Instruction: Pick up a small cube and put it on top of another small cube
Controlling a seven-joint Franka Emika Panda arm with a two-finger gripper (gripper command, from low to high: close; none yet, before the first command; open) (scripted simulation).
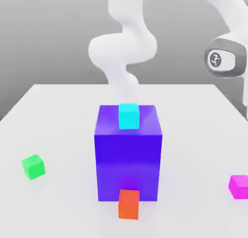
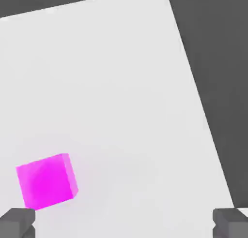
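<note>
Magenta cube (image 2: pixel 47 182) sits on the tabletop (image 1: pixel 193 135), at the exterior view's right. Hand (image 2: pixel 124 223) open, empty. Best approach: centre over the cube, match its skewed faces (it lies off-centre now), then descend straight.

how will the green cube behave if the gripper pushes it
The green cube will probably slide, not roll, since its faces are flat and its edges straight. It seems unlikely to tip, being as tall as it is wide and resting on the level table. Its crisp corners suggest something stiff that should hold its shape.
</note>
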